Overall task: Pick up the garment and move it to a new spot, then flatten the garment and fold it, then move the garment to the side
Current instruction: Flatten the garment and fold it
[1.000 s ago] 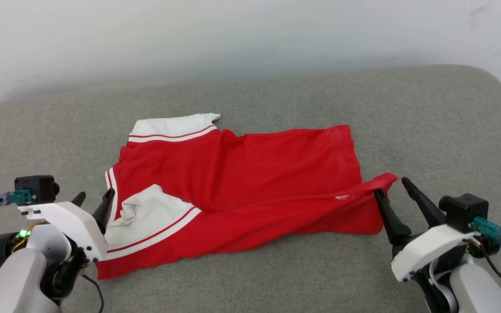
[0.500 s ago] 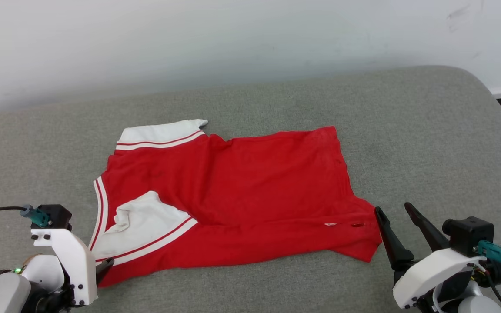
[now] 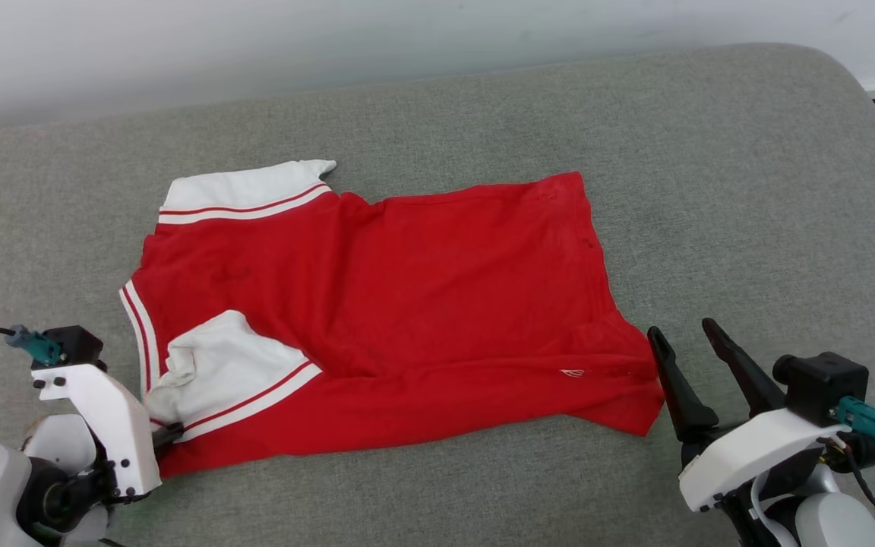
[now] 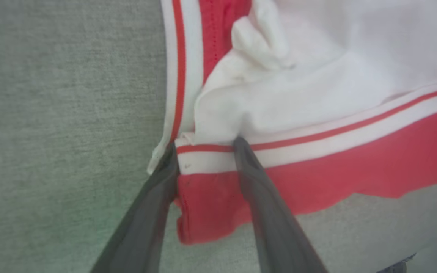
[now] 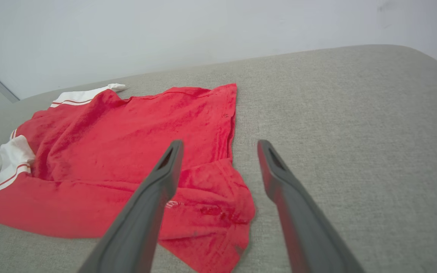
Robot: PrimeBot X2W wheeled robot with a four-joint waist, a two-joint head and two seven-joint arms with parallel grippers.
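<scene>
Upholstery (image 3: 711, 190) in grey carries the garment (image 3: 407, 304), which is laid nearly flat, somewhat left of the middle. Its long axis is run left to right: the striped neck trim (image 3: 137, 334) and the white panels (image 3: 232, 365) are turned to the left, the plain red hem to the right.

The left gripper (image 4: 205, 148) is set at the garment's near-left corner. Its fingers (image 4: 264, 204) are spread, not clenched, and the striped band and red corner lie between them. One finger is laid over the cloth, the other along its left edge.

The right gripper (image 3: 679, 328) is placed just beside the near-right hem corner, which lies just left of its fingers. These are released and nothing is grasped; the upholstery is seen beneath them.
</scene>
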